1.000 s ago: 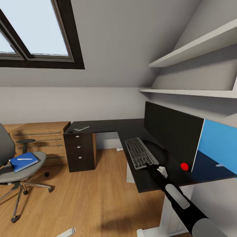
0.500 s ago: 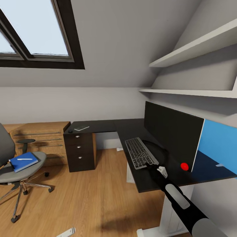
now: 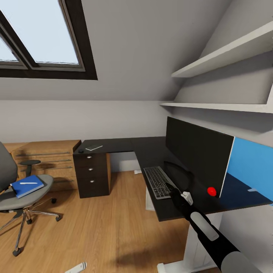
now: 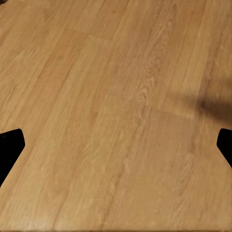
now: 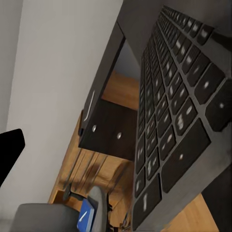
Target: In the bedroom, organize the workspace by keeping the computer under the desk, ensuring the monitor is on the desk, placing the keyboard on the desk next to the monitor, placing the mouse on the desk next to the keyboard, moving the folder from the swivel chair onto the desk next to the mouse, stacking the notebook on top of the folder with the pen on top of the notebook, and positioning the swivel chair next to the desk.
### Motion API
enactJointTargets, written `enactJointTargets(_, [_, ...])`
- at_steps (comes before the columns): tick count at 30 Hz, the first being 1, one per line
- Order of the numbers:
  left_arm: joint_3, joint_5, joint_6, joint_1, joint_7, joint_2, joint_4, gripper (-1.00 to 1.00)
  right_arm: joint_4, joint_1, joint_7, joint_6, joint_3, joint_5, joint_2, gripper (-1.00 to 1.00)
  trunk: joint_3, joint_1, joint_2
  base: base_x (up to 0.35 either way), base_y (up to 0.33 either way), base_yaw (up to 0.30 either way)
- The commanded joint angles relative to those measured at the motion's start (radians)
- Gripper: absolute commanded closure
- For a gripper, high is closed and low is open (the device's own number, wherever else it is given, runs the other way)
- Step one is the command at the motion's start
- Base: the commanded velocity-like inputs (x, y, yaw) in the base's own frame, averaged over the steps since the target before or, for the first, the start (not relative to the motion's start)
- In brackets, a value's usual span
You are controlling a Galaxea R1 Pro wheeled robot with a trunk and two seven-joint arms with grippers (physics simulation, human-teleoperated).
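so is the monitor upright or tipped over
Upright: the monitor stands on its round base on the desk, screen vertical behind the keyboard.

The room is evenly bright, and the light seems to come from the skylight (image 3: pixel 41 34), which is pale and almost washed out. Shadows are soft: a vague dark patch lies on the wooden floor (image 4: pixel 116 121), and the wall under the shelves (image 3: pixel 227 79) is greyer. The nearest keys of the keyboard (image 5: pixel 183 121) look slightly blurred and stretched.
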Motion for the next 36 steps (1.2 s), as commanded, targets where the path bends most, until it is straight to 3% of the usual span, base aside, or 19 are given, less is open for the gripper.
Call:
enactJointTargets(1, [-0.001, 0.005, -0.004, -0.001, 0.003, 0.000, 0.000, -1.00, 0.000, -0.001, 0.003, 0.000, 0.003, -0.010, -0.001, -1.00, -0.001, 0.000, -0.001, -0.145, -0.140, 0.000])
enactJointTargets(23, [-0.002, 0.005, -0.004, -0.001, 0.004, 0.000, 0.000, -1.00, 0.000, -0.001, 0.003, 0.000, 0.004, -0.009, -0.001, -1.00, -0.001, 0.000, -0.001, -0.047, -0.066, 0.000])
enactJointTargets(31, [-0.002, 0.005, -0.003, -0.001, 0.004, 0.000, 0.000, -1.00, 0.000, -0.001, 0.003, -0.001, 0.008, -0.005, 0.001, -1.00, -0.001, 0.000, -0.001, -0.272, -0.001, 0.000])
enactJointTargets(33, [-0.002, 0.005, -0.002, 0.000, 0.005, 0.000, 0.001, -1.00, 0.000, -0.001, 0.003, -0.015, 0.012, 0.026, 0.006, -1.00, -0.001, 0.000, -0.001, -0.332, -0.038, 0.000])
enactJointTargets(34, [-0.002, 0.006, -0.001, 0.000, 0.006, 0.000, 0.001, -1.00, 0.000, -0.001, 0.002, -0.051, 0.014, 0.099, 0.016, -1.00, -0.001, 0.000, -0.001, -0.334, -0.072, 0.000])
enactJointTargets(35, [-0.001, 0.006, -0.002, -0.001, 0.006, 0.000, 0.001, -1.00, 0.000, -0.001, 0.002, -0.065, 0.014, 0.125, 0.022, -1.00, -0.001, 0.000, -0.001, -0.334, -0.081, 0.000])
enactJointTargets(36, [-0.002, 0.006, -0.002, -0.001, 0.006, 0.000, 0.001, -1.00, 0.000, -0.001, 0.001, -0.094, 0.014, 0.180, 0.033, -1.00, -0.001, 0.000, -0.001, -0.335, -0.085, 0.000])
